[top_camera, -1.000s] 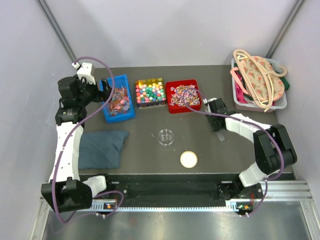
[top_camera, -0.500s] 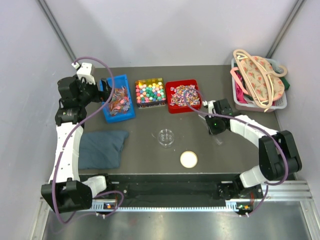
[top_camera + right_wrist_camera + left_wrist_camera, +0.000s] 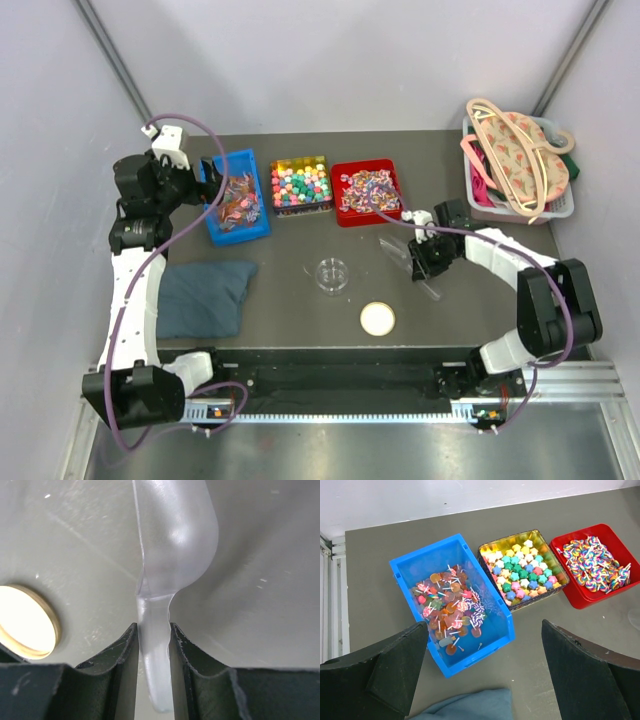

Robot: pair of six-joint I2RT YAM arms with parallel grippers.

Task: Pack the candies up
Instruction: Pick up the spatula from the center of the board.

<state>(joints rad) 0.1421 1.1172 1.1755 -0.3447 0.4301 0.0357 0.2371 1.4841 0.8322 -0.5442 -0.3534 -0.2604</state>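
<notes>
Candies [image 3: 520, 570] fill blue bin [image 3: 420, 565], gold tin [image 3: 486, 550], red tray [image 3: 580, 599] | left gripper [image 3: 484, 626] spread | right gripper [image 3: 152, 630] pinching clear scoop [image 3: 175, 530]

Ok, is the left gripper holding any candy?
No, the left gripper stands wide open and empty, with the blue bin seen below it.

A dark grey table [image 3: 290, 310] sits between pale grey walls [image 3: 330, 60], a bright metal ledge [image 3: 350, 450] at its near edge.

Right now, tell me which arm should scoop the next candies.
Right. The right gripper is shut on the clear scoop, near the red tray; the left gripper is open and empty by the blue bin.
</notes>
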